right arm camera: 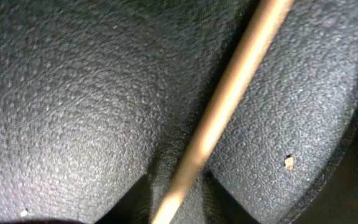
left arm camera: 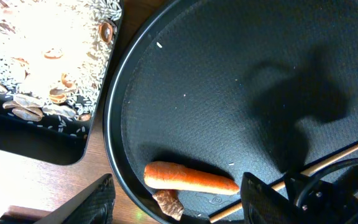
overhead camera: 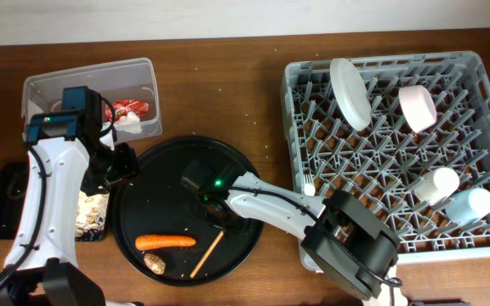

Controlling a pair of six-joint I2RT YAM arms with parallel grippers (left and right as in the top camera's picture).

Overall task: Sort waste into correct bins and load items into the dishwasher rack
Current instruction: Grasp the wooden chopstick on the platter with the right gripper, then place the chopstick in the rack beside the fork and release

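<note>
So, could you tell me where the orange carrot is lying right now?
In the overhead view the orange carrot lies at the lower left of the round black tray, just above the small brown lump and left of the chopstick.

overhead, 2 close wrist views, shared tray (overhead camera: 156, 204)

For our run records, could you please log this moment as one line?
right jaws: astride chopstick on round tray, grip unclear | left jaws: open, empty | tray also holds: carrot, brown lump
</note>
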